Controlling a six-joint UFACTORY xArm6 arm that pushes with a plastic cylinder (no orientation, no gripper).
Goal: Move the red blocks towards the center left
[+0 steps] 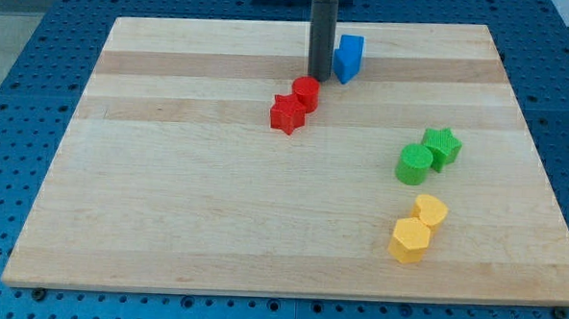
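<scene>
Red blocks (295,104) on wooden board (168,193)

Two red blocks (296,103); blue block (348,57); green pair (428,154); yellow pair (418,228); pale wood board (168,193).

The wooden board (166,222) carries 7 blocks: 2 red blocks (296,103), 1 blue block (348,57), 2 green blocks (428,154) and 2 yellow blocks (418,227), and the dark rod (322,36) is the robot's gripper.

blue block (349,57), 2 green blocks (415,163) (443,145) — 2 yellow blocks (409,239) (430,211)
</scene>
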